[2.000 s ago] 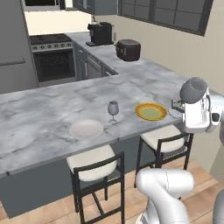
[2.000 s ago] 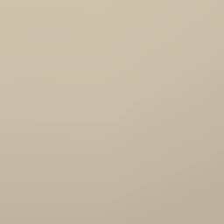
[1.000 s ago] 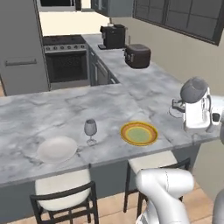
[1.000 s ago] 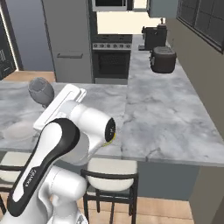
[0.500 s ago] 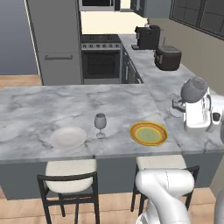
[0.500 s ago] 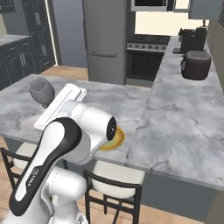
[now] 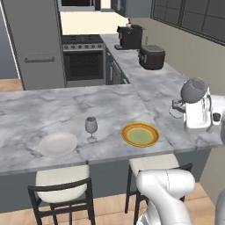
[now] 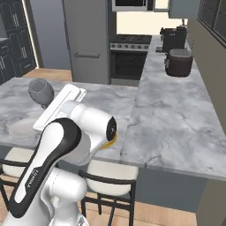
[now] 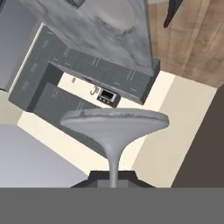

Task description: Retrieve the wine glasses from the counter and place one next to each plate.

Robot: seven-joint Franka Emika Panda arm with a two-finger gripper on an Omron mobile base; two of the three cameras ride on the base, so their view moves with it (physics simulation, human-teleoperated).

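- Counter (image 7: 39,105): veined marble, L-shaped, over dark cabinets, two stools tucked under its near edge.
- Coffee machine (image 7: 130,37) and toaster (image 7: 152,57) stand on the far run.
- Yellow plate (image 7: 140,134) and white plate (image 7: 58,144) lie near the front edge.
- One glass (image 7: 91,129) stands upright between the plates, nearer the white one.
- Gripper (image 9: 113,181): jaws pinched on the stem of the second glass (image 7: 194,90), held above the counter's right end.

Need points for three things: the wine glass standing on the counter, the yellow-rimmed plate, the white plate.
wine glass (image 7: 91,125), left base view, on the bowl.
yellow-rimmed plate (image 7: 140,134), left base view, on the pale green centre.
white plate (image 7: 58,144), left base view, on the middle of its face.
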